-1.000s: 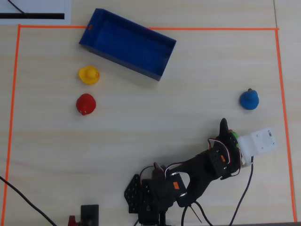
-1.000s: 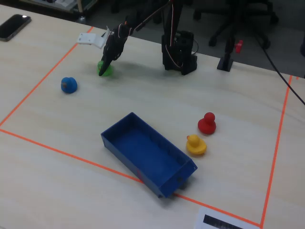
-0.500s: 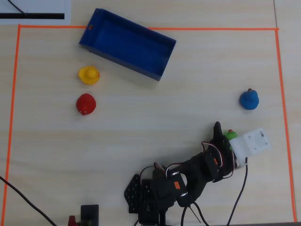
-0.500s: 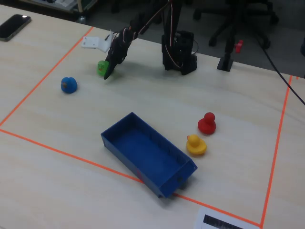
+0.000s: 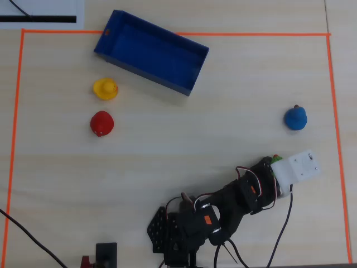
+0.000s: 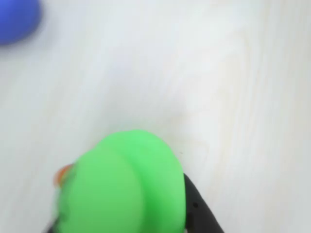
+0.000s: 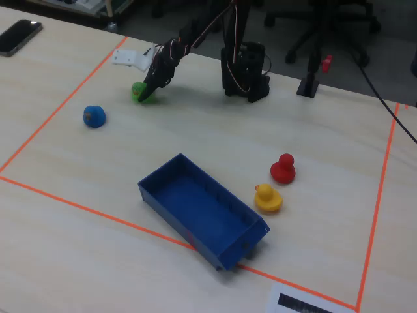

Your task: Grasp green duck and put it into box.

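Our claw point(image 7: 148, 91) straddles the green duck point(image 7: 141, 92) on the table point(image 7: 195, 137), though we cannot tell whether it grips yet; the box point(image 7: 251, 244) lies well away from the duck.

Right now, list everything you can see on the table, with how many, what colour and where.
small rounded green toy duck: one, bright green, at the tool, near the blue duck's side of the table
rounded blue toy duck: one, blue, alone near the orange tape line
rounded yellow toy duck: one, yellow, beside the box's end
rounded red toy duck: one, red, next to the yellow one
rectangular open-top blue box: one, dark blue, empty, across the orange tape line
orange tape border: one rectangle, orange, framing the work area
phone: one, dark, outside the tape
tool: one, black, down at the green duck; grip unclear
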### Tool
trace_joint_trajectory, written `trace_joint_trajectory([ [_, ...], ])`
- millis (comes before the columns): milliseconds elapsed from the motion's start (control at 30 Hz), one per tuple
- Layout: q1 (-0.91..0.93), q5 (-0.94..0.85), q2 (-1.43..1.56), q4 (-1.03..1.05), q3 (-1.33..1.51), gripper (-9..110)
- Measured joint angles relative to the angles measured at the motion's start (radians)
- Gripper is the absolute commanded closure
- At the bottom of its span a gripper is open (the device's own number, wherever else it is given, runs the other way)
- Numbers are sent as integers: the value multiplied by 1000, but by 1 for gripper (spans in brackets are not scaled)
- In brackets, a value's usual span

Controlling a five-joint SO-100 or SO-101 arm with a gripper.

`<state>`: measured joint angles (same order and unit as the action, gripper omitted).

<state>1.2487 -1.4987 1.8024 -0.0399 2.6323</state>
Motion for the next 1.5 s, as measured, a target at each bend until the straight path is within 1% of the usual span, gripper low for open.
trace_joint_trajectory([
  [100, 0, 5, 2, 0, -2, 101],
  [267, -23, 66, 28, 9, -3, 101],
  [367, -44, 129, 81, 110, -35, 101],
  [467, -117, 213, 187, 308, -140, 101],
  [567, -233, 313, 308, 574, -293, 101],
  [667, -399, 419, 413, 867, -459, 101],
  [833, -788, 643, 479, 1289, -699, 101],
  [933, -1040, 782, 413, 1428, -818, 101],
  [967, -1124, 822, 370, 1439, -856, 101],
  [1033, -1233, 859, 290, 1419, -905, 101],
  [1100, -1285, 865, 196, 1350, -948, 101],
  [1300, -1276, 848, -103, 1114, -1098, 101],
  [1500, -1275, 778, -385, 1023, -1327, 99],
])
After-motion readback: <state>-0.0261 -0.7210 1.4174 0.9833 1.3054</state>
